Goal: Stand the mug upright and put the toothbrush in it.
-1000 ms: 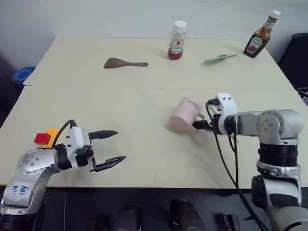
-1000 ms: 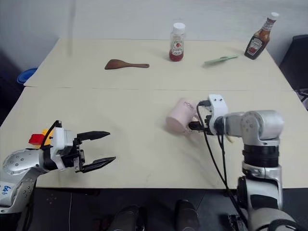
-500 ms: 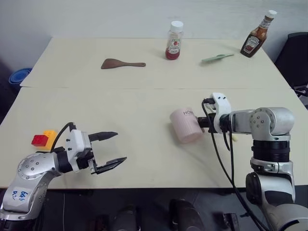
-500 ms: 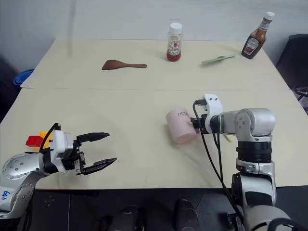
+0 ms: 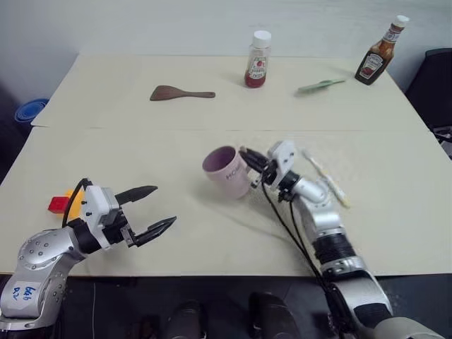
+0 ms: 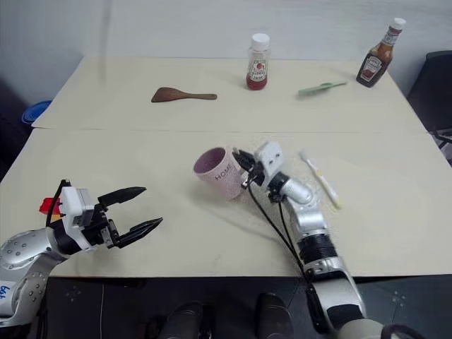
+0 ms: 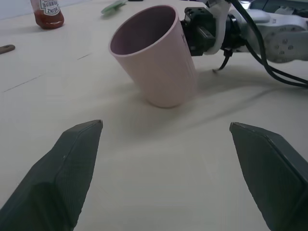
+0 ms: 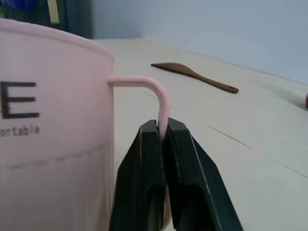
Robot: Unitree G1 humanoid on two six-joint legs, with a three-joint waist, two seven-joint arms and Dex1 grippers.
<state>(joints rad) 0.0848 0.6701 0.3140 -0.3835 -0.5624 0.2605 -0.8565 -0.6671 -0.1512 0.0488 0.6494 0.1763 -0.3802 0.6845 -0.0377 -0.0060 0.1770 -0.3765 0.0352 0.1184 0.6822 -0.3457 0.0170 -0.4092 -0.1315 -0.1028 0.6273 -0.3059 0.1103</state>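
While my right tool point(image 5: 248, 157) pinches the mug point(image 5: 227, 171) by its handle mid-table, the mug leans, mouth up. Just beside my right arm lies the toothbrush point(image 5: 325, 176). My left tool point(image 5: 154, 210) gapes near the front edge. Spatula point(image 5: 180, 92) and two bottles point(image 5: 258, 59) stand along the far edge.

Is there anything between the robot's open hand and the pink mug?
No. In the left wrist view, just bare table lies between the open left gripper and the tilted mug.
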